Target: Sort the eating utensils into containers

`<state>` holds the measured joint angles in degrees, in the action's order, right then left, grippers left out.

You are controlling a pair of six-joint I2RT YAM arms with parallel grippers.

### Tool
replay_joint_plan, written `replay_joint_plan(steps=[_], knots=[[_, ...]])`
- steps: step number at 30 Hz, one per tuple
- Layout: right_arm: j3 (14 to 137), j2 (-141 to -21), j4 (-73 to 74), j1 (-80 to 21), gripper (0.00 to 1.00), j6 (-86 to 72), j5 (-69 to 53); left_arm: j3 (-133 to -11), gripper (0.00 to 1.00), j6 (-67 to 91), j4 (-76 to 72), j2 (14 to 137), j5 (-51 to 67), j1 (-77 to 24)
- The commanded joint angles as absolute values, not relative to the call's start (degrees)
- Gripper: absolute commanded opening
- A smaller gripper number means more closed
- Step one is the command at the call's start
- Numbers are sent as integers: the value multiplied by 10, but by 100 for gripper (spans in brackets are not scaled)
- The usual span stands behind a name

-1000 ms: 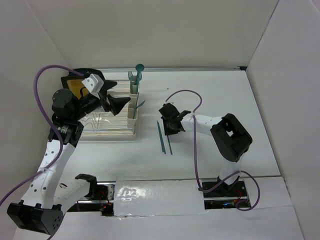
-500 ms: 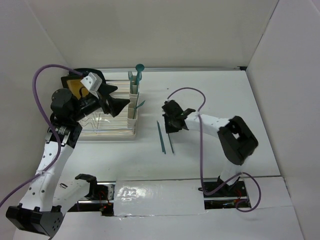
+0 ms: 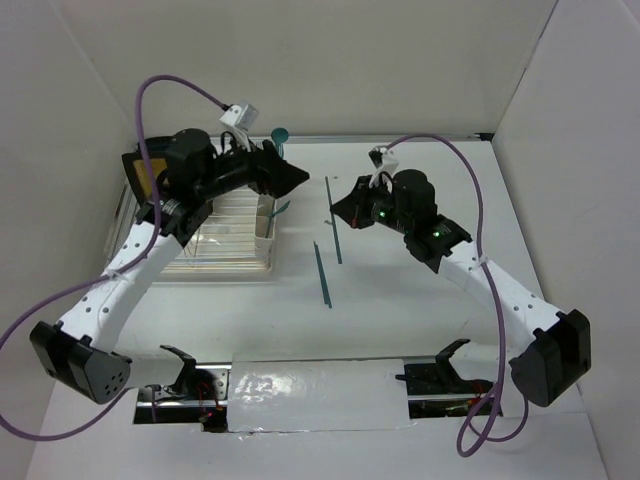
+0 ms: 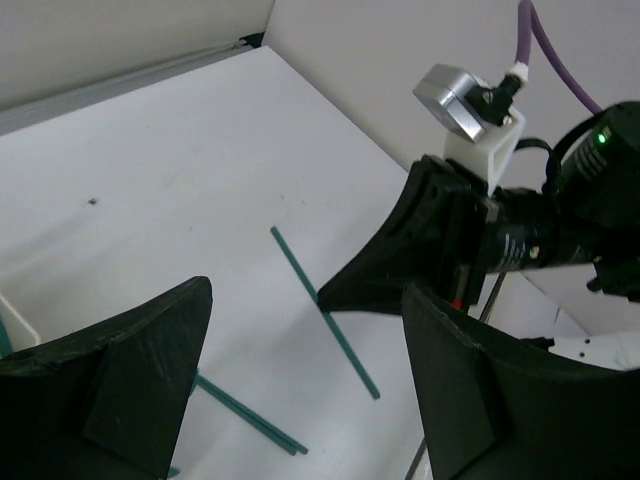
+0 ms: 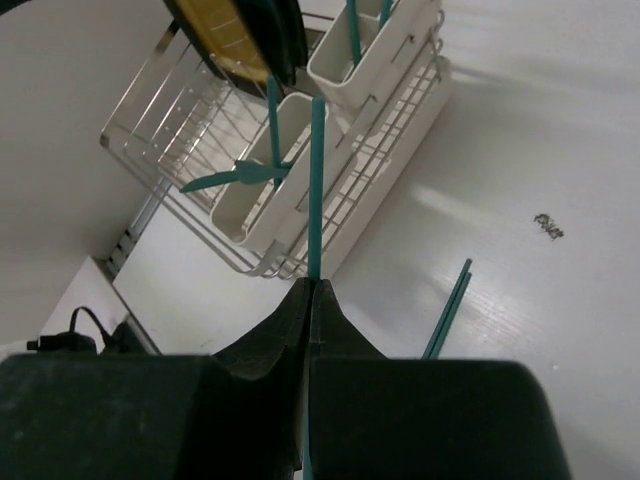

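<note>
My right gripper [image 3: 341,212] [image 5: 312,288] is shut on a slim teal utensil [image 3: 333,225] [image 5: 317,180] [image 4: 322,308]. It holds that utensil above the table, right of the containers [image 3: 266,218] [image 5: 268,160]. These cream cups hold a teal spoon [image 3: 279,135], and a fork [image 5: 238,175] leans out of one. More teal utensils [image 3: 321,275] [image 5: 447,308] [image 4: 240,412] lie on the table in front. My left gripper [image 3: 290,178] [image 4: 305,335] hovers open over the cups' far end with nothing between its fingers [image 4: 120,385].
The wire dish rack [image 3: 215,240] [image 5: 185,110] stands left of the cups, with a yellow-and-black plate [image 3: 145,175] [image 5: 225,30] at its back. A small dark speck [image 5: 546,226] lies on the table. White walls close in at the back and right.
My right gripper shut on a utensil on the table and lifted it up and back. My left arm swung right, from over the rack to over the cups.
</note>
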<state>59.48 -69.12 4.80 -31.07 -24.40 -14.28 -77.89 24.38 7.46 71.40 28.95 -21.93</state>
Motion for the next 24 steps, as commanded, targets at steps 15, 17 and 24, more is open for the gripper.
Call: replay_joint_plan(steps=[15, 17, 24], knots=[[597, -640, -26, -325, 0, -258, -195, -823, 85, 332, 29, 812, 91, -329], [597, -642, -34, -330, 0, -260, -202, -822, 84, 338, 21, 815, 94, -329], [584, -643, -56, -346, 0, -265, -196, -840, 51, 353, -2, 847, 154, -329]])
